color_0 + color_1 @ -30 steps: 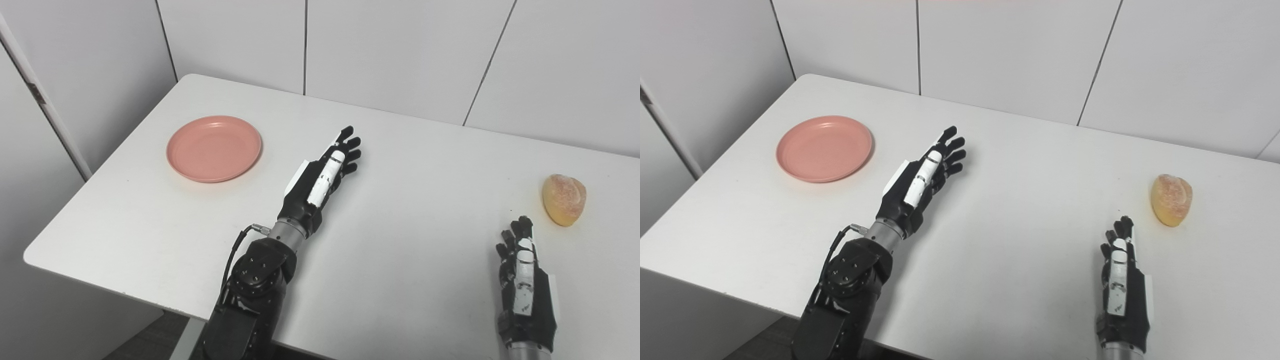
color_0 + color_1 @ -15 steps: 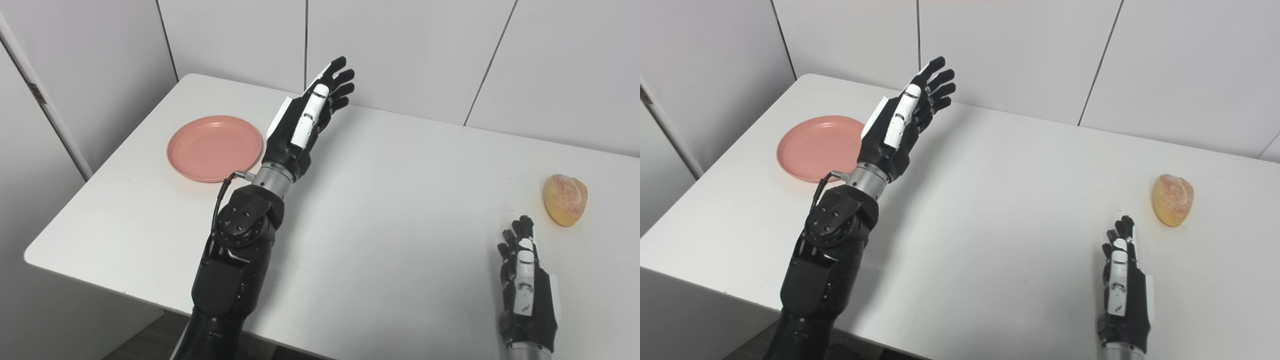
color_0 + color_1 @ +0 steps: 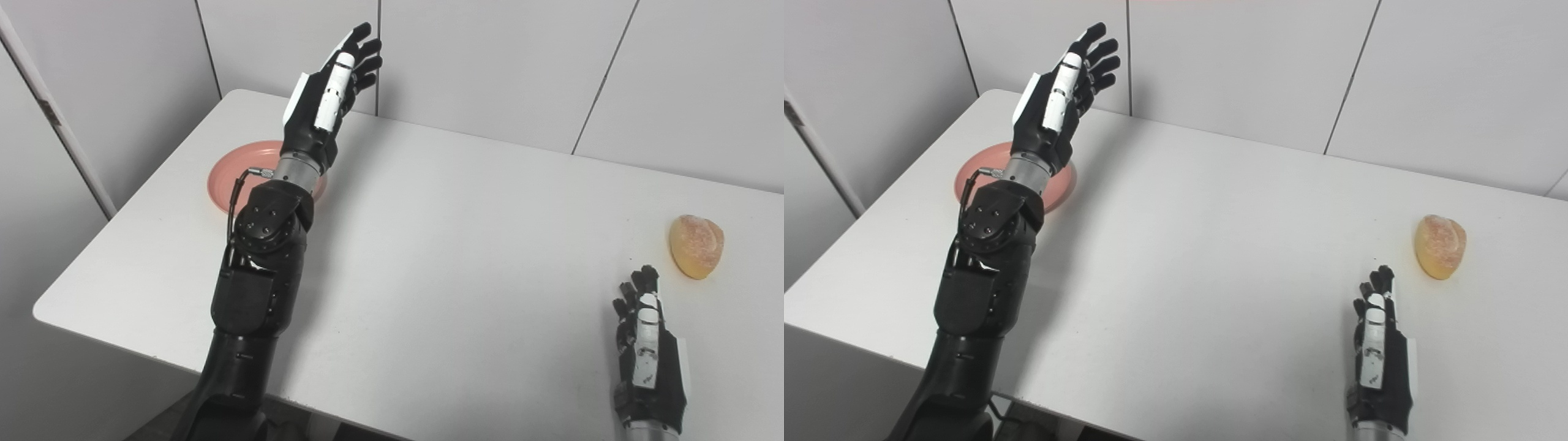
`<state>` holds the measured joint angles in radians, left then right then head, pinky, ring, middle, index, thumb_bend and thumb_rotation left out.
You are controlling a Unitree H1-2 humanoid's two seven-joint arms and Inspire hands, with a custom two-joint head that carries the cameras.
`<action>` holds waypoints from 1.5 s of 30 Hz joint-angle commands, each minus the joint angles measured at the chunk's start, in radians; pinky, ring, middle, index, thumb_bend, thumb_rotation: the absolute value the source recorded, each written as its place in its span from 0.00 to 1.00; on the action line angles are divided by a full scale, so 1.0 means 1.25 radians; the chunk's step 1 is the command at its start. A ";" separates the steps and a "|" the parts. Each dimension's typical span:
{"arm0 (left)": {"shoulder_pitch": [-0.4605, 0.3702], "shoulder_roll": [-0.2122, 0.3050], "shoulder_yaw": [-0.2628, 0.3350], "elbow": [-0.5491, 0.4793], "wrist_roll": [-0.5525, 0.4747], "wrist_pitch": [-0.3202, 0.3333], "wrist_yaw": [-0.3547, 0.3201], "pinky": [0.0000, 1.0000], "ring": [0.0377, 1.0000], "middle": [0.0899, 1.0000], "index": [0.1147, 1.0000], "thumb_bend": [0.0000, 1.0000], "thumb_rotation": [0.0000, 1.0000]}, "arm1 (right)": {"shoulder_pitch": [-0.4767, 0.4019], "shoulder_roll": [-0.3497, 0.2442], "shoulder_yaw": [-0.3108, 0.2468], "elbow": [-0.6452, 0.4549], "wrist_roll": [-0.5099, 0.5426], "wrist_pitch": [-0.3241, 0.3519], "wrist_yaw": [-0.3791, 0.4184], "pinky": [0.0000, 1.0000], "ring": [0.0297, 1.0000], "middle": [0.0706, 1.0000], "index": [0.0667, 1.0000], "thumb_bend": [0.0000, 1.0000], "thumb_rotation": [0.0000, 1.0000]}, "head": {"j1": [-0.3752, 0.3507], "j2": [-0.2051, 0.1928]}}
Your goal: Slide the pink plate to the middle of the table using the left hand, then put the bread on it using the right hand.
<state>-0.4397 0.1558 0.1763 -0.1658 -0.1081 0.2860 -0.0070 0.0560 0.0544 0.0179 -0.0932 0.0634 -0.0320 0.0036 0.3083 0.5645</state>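
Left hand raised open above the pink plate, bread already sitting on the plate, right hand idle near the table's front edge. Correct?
Not quite. The bread is not on the pink plate; the left eye view shows it lying on the bare table at the far right, just beyond the right hand. The rest holds: the left hand is raised open above the plate, and the right hand is idle near the front edge.

The table (image 3: 465,257) looks smooth and matt white. The plate (image 3: 215,177) seems matt pink plastic. The bread (image 3: 696,245) has a rough, grainy crust. The left hand (image 3: 324,104) is glossy black-and-white plastic.
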 commanded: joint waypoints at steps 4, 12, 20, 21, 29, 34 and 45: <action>-0.061 0.050 0.031 0.022 -0.015 -0.023 0.003 0.87 0.87 0.87 0.85 0.43 1.00 | 0.007 -0.004 -0.005 0.028 0.006 0.001 0.003 1.00 0.99 1.00 0.99 0.20 1.00 | 0.008 -0.001; -0.068 0.098 0.077 0.048 -0.019 -0.014 0.015 0.84 0.85 0.85 0.83 0.41 1.00 | 0.007 -0.009 -0.006 0.025 0.017 0.007 0.008 1.00 0.99 1.00 1.00 0.19 1.00 | 0.011 -0.003; -0.076 0.144 0.130 0.097 -0.056 -0.016 0.011 0.83 0.85 0.85 0.83 0.39 1.00 | 0.008 -0.010 -0.006 0.021 0.014 0.007 0.004 1.00 0.99 0.99 0.99 0.19 1.00 | 0.012 -0.004; -0.075 0.149 0.136 0.101 -0.061 -0.013 0.013 0.83 0.85 0.85 0.83 0.39 1.00 | 0.009 -0.010 -0.006 0.019 0.013 0.009 0.003 1.00 0.99 1.00 0.99 0.19 1.00 | 0.013 -0.003; -0.061 0.187 0.180 0.158 -0.103 -0.024 0.006 0.89 0.89 0.88 0.86 0.38 1.00 | 0.011 -0.012 -0.008 0.017 0.012 0.010 0.003 1.00 0.99 1.00 0.99 0.18 1.00 | 0.019 -0.004; -0.060 0.199 0.205 0.197 -0.127 -0.035 0.003 0.81 0.84 0.85 0.83 0.36 1.00 | 0.011 -0.013 -0.009 0.017 0.016 0.012 0.005 1.00 0.99 1.00 0.99 0.18 1.00 | 0.020 -0.004; -0.046 0.224 0.217 0.260 -0.137 -0.064 -0.001 0.84 0.87 0.86 0.85 0.38 1.00 | 0.008 -0.018 -0.015 0.017 0.028 0.015 0.007 1.00 1.00 1.00 1.00 0.17 1.00 | 0.042 -0.007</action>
<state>-0.4692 0.4029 0.4408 0.1704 -0.2679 0.2484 -0.0036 0.0589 0.0420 0.0137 -0.1011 0.0893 -0.0276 0.0073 0.3590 0.5553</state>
